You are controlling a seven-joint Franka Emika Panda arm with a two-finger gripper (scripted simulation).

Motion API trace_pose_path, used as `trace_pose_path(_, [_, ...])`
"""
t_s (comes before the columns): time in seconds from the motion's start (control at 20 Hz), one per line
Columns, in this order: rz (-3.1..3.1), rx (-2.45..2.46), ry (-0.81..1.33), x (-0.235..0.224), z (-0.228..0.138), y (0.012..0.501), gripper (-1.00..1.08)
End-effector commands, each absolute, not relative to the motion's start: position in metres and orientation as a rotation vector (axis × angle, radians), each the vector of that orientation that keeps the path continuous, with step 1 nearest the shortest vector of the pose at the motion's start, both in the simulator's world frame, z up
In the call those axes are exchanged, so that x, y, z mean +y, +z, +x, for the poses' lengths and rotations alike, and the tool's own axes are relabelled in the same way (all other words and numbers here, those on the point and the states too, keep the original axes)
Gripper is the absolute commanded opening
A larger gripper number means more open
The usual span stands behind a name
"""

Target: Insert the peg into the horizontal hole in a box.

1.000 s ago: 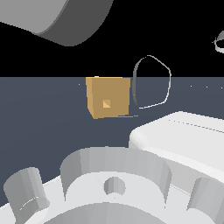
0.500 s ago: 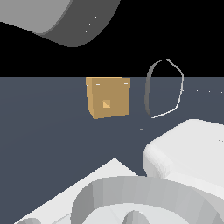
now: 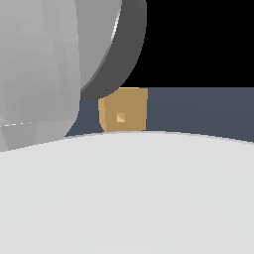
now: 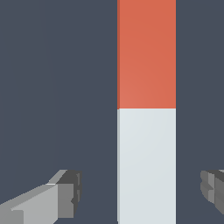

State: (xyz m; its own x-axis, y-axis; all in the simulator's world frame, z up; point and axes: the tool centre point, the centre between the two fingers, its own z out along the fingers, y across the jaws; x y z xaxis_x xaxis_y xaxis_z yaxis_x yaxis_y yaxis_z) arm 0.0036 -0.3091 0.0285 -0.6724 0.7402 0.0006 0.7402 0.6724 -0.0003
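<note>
In the wrist view the peg [image 4: 146, 109] lies flat on the dark surface, one half orange-red, the other white. My gripper [image 4: 142, 192] is open above the white half, with one grey finger [image 4: 57, 199] on each side of the peg and gaps between fingers and peg. In the exterior view the tan box [image 3: 124, 110] stands in the middle distance with its small lighter square hole [image 3: 120, 117] facing the camera. The peg and the gripper fingers are hidden in the exterior view.
Large pale grey arm parts [image 3: 129, 193] fill the lower half and upper left [image 3: 44, 64] of the exterior view, covering part of the box. The dark blue-grey surface [image 3: 198, 109] shows beside the box.
The arm has swung across the exterior view and now fills most of it. The box has not moved.
</note>
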Motion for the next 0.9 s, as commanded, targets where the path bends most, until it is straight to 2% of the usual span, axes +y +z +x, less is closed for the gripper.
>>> trace_pose_path(0.0, [-1.271,-2.873,0.000,-0.3092,0.0037,0.0189,1.00])
trace_pose_path(0.25, [-1.271,-2.873,0.000,-0.3099,0.0049,0.0159,1.00])
trace_pose_path(0.3, [-1.271,-2.873,0.000,-0.3099,0.0049,0.0159,-1.00])
trace_pose_path(0.85, [-1.270,-2.872,0.000,-0.3091,0.0048,0.0156,-1.00])
